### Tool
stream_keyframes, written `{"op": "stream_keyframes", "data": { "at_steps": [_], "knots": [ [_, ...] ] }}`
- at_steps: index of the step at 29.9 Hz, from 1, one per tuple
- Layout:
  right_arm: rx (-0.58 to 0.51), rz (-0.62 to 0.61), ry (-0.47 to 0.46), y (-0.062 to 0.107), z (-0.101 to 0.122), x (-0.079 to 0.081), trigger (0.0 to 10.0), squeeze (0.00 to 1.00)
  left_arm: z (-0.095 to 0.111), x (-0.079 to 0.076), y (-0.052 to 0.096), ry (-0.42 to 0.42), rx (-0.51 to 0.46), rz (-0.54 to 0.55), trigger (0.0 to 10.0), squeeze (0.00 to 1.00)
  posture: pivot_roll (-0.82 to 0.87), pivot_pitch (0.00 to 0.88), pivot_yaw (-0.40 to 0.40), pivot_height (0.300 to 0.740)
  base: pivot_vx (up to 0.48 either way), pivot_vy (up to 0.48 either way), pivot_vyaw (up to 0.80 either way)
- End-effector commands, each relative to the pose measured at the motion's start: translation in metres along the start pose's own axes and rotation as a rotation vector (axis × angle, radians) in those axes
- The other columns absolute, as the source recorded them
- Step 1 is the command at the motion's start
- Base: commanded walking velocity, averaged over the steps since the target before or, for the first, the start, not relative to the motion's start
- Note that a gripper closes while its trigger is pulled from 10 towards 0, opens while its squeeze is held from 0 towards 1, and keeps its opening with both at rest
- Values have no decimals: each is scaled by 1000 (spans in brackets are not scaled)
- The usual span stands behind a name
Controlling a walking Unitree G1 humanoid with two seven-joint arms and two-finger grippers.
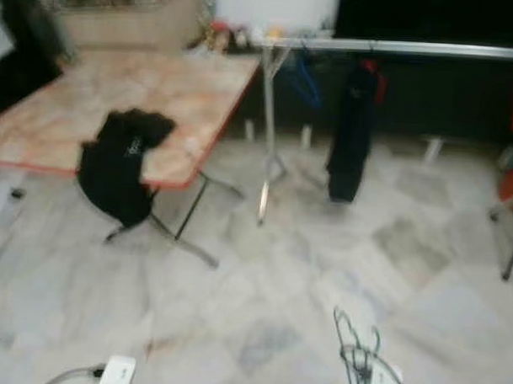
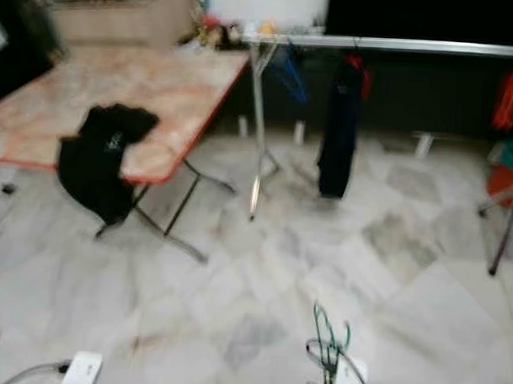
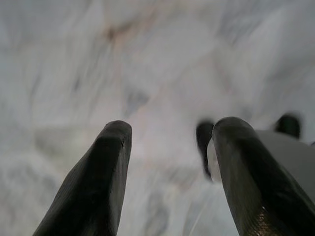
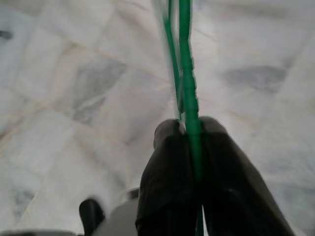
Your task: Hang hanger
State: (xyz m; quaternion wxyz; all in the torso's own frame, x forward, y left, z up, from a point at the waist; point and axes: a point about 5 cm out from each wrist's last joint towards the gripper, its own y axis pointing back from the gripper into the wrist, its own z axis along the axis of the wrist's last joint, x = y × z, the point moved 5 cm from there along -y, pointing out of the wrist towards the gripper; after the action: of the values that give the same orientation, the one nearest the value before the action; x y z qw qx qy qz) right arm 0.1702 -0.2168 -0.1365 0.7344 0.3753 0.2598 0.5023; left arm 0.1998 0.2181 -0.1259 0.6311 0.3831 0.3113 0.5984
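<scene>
1. The right gripper has its 2 fingers pinched tight on a green hanger, held low above the marble floor.
2. The left gripper hangs over the floor with its fingers spread apart, holding nothing.
3. Ahead stands a clothes rail with a dark garment hanging.
4. A black shirt drapes off the table edge.

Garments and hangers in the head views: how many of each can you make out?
Black garments: 2, one draped over the table edge, one hanging on the rail.
Hangers: at least 4, a green one held in the right gripper, and what looks like a blue one, a red one and an orange-red one on the rail; blur makes those uncertain.
Total: at least 6
</scene>
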Motion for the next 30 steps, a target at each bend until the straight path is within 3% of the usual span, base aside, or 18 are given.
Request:
{"op": "stream_keyframes", "data": {
  "at_steps": [1, 17, 20, 26, 30],
  "knots": [
    [-12, 38, -29, 0, 3, 19, 10000, 0, -8, 14, 3, 3, 27, 34, 10000, 0, -15, 0, 68, 740, 480, 0, 0],
    [-34, 38, -43, 0, 5, 20, 10000, 0, -9, 13, 3, 7, 27, 29, 10000, 0, -13, 0, 69, 740, 480, 0, 0],
    [-50, 35, -86, 1, 6, 20, 10000, 0, -9, 13, 3, 7, 26, 27, 10000, 0, -10, 0, 67, 740, 480, 0, 0],
    [-55, 33, -90, 1, 5, 19, 10000, 0, -10, 12, 3, 6, 28, 23, 10000, 0, -13, 0, 69, 740, 480, 0, -750],
    [-57, 26, -92, 1, 5, 18, 10000, 0, -11, 12, 3, 1, 30, 19, 10000, 0, -13, 0, 69, 740, 480, 0, -125]
  ]
}}
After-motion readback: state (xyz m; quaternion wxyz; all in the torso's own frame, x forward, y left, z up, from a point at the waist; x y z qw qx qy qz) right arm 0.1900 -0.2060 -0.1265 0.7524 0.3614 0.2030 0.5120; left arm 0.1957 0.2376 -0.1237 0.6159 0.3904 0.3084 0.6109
